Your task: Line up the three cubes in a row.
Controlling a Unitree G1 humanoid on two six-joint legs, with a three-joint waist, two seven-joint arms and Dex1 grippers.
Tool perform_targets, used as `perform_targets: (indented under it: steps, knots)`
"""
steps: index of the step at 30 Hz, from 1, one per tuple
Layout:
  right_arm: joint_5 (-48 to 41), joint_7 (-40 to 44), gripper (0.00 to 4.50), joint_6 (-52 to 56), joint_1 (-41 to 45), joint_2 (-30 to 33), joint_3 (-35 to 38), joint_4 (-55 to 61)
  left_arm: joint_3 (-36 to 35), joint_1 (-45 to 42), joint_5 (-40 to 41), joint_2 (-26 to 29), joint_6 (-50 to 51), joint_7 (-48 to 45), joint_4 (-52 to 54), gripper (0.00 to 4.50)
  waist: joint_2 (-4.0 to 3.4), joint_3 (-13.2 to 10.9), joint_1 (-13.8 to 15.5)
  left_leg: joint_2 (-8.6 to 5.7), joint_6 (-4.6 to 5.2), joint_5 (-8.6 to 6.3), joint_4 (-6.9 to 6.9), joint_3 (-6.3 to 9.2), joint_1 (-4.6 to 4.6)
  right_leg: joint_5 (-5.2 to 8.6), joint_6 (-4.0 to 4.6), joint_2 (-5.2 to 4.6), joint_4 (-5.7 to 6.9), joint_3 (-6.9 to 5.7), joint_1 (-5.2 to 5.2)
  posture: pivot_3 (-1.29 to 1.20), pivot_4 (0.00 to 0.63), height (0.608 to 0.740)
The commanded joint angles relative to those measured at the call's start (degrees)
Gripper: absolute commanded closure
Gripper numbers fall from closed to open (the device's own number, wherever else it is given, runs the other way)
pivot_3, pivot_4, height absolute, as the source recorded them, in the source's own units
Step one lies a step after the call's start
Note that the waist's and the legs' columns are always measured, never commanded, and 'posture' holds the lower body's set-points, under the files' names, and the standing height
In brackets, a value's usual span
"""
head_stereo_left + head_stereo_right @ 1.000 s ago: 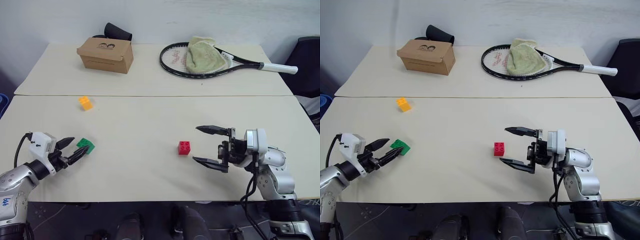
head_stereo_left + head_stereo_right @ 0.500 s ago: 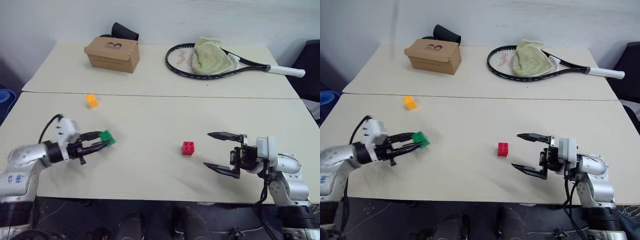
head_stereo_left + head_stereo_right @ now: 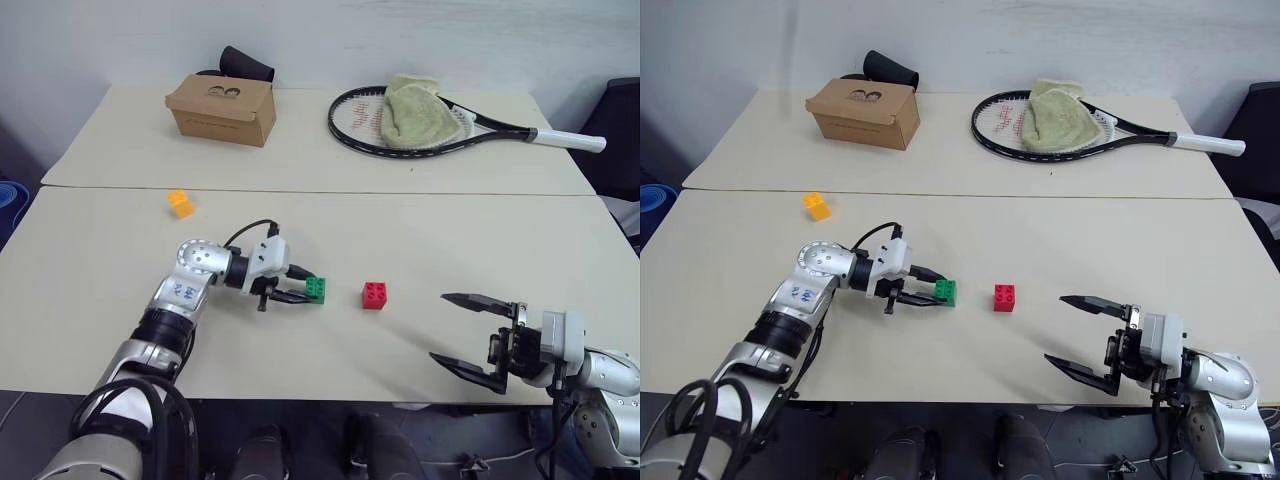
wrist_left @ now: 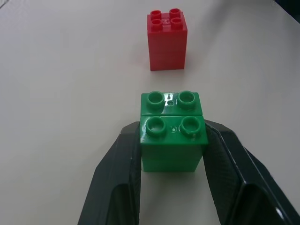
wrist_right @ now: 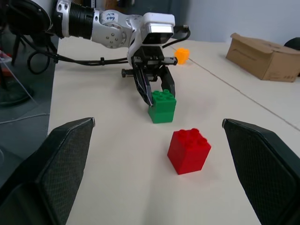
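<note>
Beige table (image 3: 420,230), cardboard box (image 3: 220,108), racket (image 3: 450,125), towel (image 3: 405,105)

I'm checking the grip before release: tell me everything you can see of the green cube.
The green cube is a small glossy plastic building block with four round studs on top. It stands upright on the beige table, clamped at its sides between the left claw's two black fingers. The red cube sits just beyond it, apart, with a gap between.

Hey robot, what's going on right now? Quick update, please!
Left gripper shut on green cube, beside red cube. Right gripper open, empty. Orange cube apart, left gripper between.
</note>
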State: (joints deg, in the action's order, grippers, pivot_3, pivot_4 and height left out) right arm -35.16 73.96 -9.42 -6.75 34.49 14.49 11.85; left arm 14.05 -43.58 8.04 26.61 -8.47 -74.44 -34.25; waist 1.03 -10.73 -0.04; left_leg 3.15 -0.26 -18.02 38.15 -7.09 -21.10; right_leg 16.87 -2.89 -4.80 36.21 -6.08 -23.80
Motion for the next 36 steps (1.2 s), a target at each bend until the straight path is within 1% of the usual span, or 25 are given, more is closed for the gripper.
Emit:
perform_targets:
  steps: [1,5,9,11,12,15,18,19,24,25,27,30,31,34,36]
  knots:
    - [-0.60,-1.93,0.00,0.16,-1.67,0.64,2.14,2.69,-0.62,-1.23,-0.63,-0.12,-2.41,-1.54,-2.67,3.03,0.00,0.00,0.09,0.01,0.00,0.00,0.00,0.01,-0.01,0.00,0.00,0.00,0.00,-0.01,0.00,0.00,0.150,0.740]
    - [-0.56,-2.54,0.00,-0.23,-2.81,0.46,1.96,3.17,-0.60,-1.41,-0.32,-0.11,-2.43,-4.15,-3.82,3.03,0.00,0.00,0.04,0.04,0.00,0.00,0.01,0.01,-0.01,0.00,0.00,0.03,-0.01,-0.03,0.00,0.00,0.150,0.740]
    - [-0.34,-2.70,0.00,-1.03,-2.56,0.03,1.58,2.42,-1.07,-0.05,0.53,0.54,-0.27,-6.37,-2.07,3.03,0.00,0.00,0.02,0.06,0.01,0.00,0.02,0.00,0.00,0.00,0.00,0.07,0.00,-0.04,0.01,0.00,0.150,0.740]
    - [0.14,-2.71,0.00,-1.34,-1.70,-0.23,0.86,1.51,-1.44,0.53,0.33,0.90,0.21,-6.10,-1.53,2.26,0.00,0.00,-0.01,0.06,0.01,0.00,0.02,0.00,0.00,0.00,0.00,0.09,-0.01,-0.04,0.00,0.00,0.150,0.740]
    - [0.31,-2.75,0.00,-1.46,-1.35,-0.35,0.55,1.16,-1.79,0.97,0.61,1.07,0.90,-5.94,-0.96,2.03,0.00,0.00,-0.10,0.07,0.01,0.00,0.03,0.00,0.00,0.00,0.00,0.09,0.00,-0.03,0.01,0.00,0.150,0.740]
    - [0.53,-2.81,0.00,-1.24,-0.18,-0.58,-0.42,0.52,-4.77,2.49,3.19,1.34,2.97,-4.24,2.39,1.13,0.00,0.00,-0.05,0.11,0.00,0.00,0.03,-0.01,0.00,0.00,0.00,0.12,0.01,-0.02,0.00,0.00,0.150,0.740]
    - [0.10,-2.02,0.00,-0.67,0.46,-0.36,-1.43,0.57,-7.89,6.17,4.68,4.00,3.21,-3.25,7.94,0.15,0.00,0.00,0.00,0.15,0.00,0.00,0.06,0.04,-0.05,0.00,0.01,0.11,0.01,0.07,0.00,0.00,0.150,0.740]
    - [0.01,-1.90,0.00,-0.46,0.91,-0.37,-1.76,0.56,-9.48,7.89,5.46,5.27,3.51,-2.54,10.10,0.03,0.00,0.00,-0.06,0.16,0.00,0.00,0.06,0.06,-0.06,0.00,0.01,0.09,0.00,0.13,0.00,0.00,0.150,0.740]
    - [-0.70,-3.45,0.00,0.78,4.09,-0.99,-2.75,0.64,-21.18,20.16,11.61,12.24,9.49,3.24,20.94,0.03,0.00,0.00,-0.65,0.36,-0.08,0.00,0.05,0.02,0.02,0.03,0.07,-0.08,0.05,0.22,0.00,0.00,0.150,0.740]
    - [-0.91,-4.00,0.00,1.27,4.79,-1.27,-2.92,0.87,-24.60,24.09,12.15,13.65,9.72,5.06,22.33,0.03,0.00,0.00,-0.68,0.39,-0.12,-0.01,0.05,0.05,0.02,0.05,0.11,-0.10,0.08,0.20,0.00,0.00,0.150,0.740]
    - [-0.58,-6.21,0.00,1.57,6.95,-2.58,-3.49,1.38,-34.08,33.33,13.62,15.16,10.61,10.58,24.21,0.03,0.00,0.00,-1.46,0.42,-0.14,-0.02,0.02,0.05,0.04,0.09,0.17,-0.14,0.11,0.19,0.00,0.00,0.150,0.740]
    - [-1.11,-10.10,0.00,4.32,9.62,-4.23,-4.69,3.10,-47.61,42.80,17.26,12.88,13.13,21.42,26.11,0.03,0.00,0.00,-1.61,0.47,-0.16,-0.06,-0.03,0.11,0.07,0.16,0.29,-0.20,0.18,0.13,-0.03,0.00,0.150,0.740]
    - [-1.21,-11.36,0.00,5.37,10.47,-4.74,-5.21,3.68,-51.58,45.38,17.82,11.74,12.94,24.99,26.23,0.03,0.00,0.00,-1.57,0.46,-0.01,-0.16,-0.03,0.19,0.05,0.17,0.30,-0.25,0.21,0.08,-0.03,0.00,0.150,0.740]
    - [-0.92,-13.93,0.00,7.18,12.49,-6.00,-6.62,4.72,-59.50,50.49,19.72,8.39,13.23,32.66,27.22,0.03,0.02,0.01,-0.95,0.37,0.12,-0.28,-0.03,0.28,0.05,0.17,0.31,-0.46,0.23,-0.04,-0.01,0.00,0.150,0.740]
    - [-0.58,-14.82,0.00,7.99,13.64,-6.57,-7.56,4.91,-61.74,52.56,20.85,5.52,14.06,37.05,29.90,0.03,0.04,0.02,-0.42,0.31,0.18,-0.31,-0.03,0.29,0.05,0.17,0.31,-0.53,0.21,-0.06,0.01,0.00,0.150,0.740]
